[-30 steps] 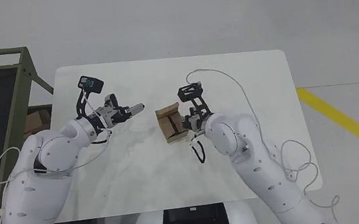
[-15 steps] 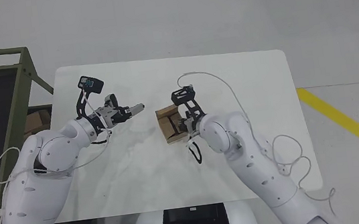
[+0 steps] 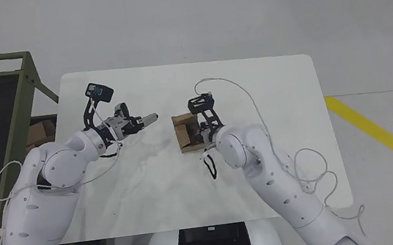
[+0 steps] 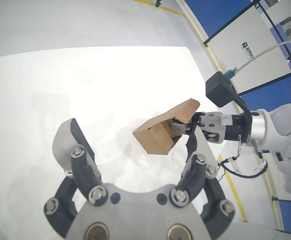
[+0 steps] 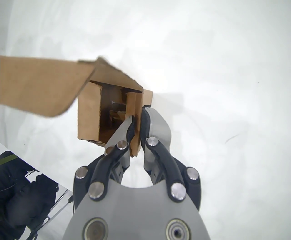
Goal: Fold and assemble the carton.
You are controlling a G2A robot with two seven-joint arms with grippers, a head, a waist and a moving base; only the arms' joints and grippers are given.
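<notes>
Wrist view: right gripper jaws clench carton wall, perhaps doubled; left gripper released.

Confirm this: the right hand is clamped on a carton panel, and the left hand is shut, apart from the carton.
Wrong on one count: the left hand is open, its fingers spread wide in the left wrist view. The right hand is clamped on a carton panel, and the left hand is apart from the carton.
</notes>
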